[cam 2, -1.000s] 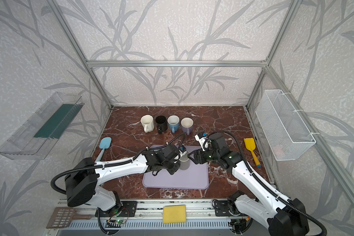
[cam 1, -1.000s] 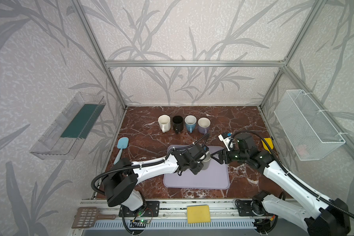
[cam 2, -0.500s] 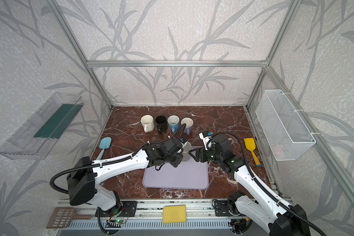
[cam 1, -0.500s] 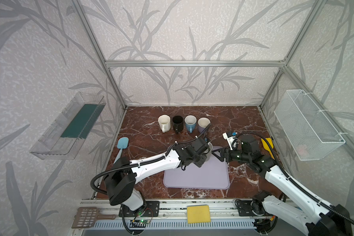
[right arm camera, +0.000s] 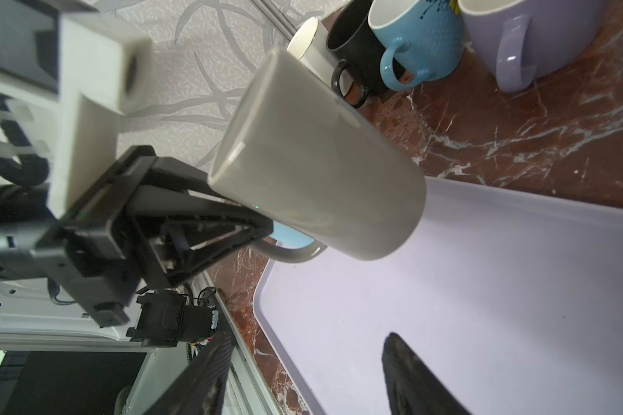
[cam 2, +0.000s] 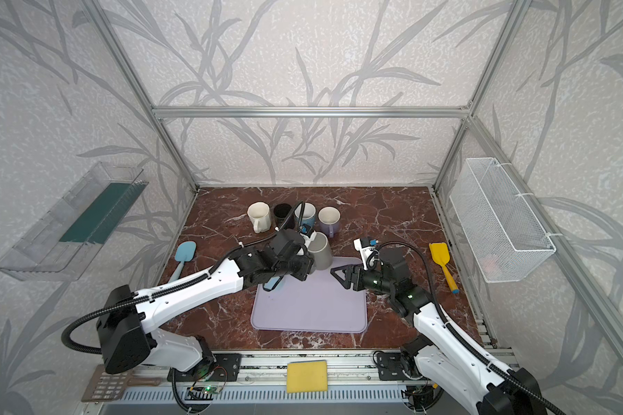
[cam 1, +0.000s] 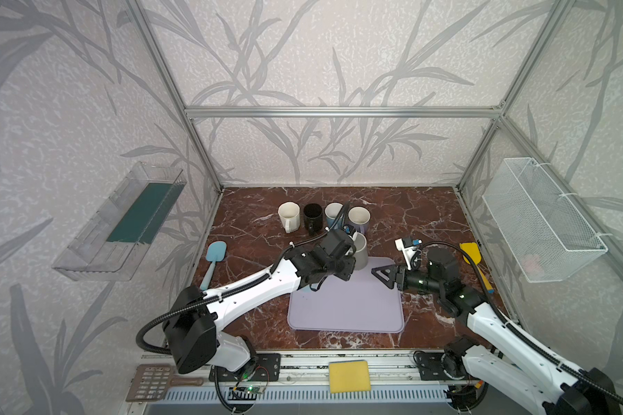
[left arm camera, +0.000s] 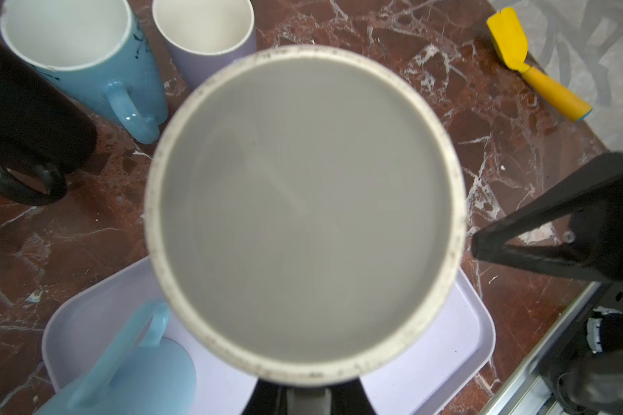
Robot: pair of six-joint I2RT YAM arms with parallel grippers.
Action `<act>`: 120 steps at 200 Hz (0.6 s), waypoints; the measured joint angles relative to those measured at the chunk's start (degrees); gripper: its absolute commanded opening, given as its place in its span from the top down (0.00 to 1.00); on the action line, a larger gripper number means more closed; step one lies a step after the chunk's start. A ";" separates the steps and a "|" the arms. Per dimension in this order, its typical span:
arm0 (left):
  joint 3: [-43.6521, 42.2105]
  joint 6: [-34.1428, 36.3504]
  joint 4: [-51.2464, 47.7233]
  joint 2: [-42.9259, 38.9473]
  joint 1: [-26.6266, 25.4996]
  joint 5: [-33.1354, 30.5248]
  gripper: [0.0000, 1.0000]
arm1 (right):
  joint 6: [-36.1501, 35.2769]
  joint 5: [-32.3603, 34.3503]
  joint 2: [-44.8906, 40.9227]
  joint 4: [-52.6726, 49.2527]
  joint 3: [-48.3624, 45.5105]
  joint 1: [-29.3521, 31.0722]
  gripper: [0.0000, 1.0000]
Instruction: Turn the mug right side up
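Grip is by left gripper (right arm camera: pixel 259 231), fingers pinching the handle of the grey ceramic mug (right arm camera: pixel 321 161), tilted above the far edge of lavender plastic tray (right arm camera: pixel 482 287), likely for rolling upright. Right gripper (cam 1: pixel 383 276) hovers beside, fingers spread.

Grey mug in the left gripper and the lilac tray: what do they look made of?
Grey mug: probably glazed ceramic; soft sheen, speckled bare-looking ring at one end. Lilac tray: matte plastic or silicone, cannot tell which; smooth, rounded raised lip.
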 measured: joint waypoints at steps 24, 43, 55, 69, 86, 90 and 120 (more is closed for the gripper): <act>-1.51 -1.75 2.40 -3.17 1.97 2.54 1.00 | 3.69 -1.73 2.78 6.64 -2.58 0.26 0.33; -1.66 -2.73 3.80 -4.63 2.56 3.78 1.00 | 6.97 -1.75 5.01 12.61 -4.68 1.33 0.33; -1.86 -3.30 5.03 -5.20 2.58 4.74 1.00 | 8.35 -1.62 6.01 15.13 -5.29 2.49 0.33; -2.89 -4.02 6.99 -6.10 2.58 5.97 1.00 | 9.57 -1.01 6.86 17.88 -5.31 4.07 0.33; -4.52 -4.92 8.63 -7.30 2.58 7.06 1.00 | 11.15 -0.13 7.39 21.53 -5.35 5.22 0.33; -4.92 -5.18 9.03 -7.56 2.58 7.39 1.00 | 11.43 0.02 7.45 22.27 -5.38 5.31 0.32; -6.91 -6.80 11.82 -9.07 2.60 8.92 1.00 | 15.12 1.75 8.48 29.46 -6.01 5.35 0.31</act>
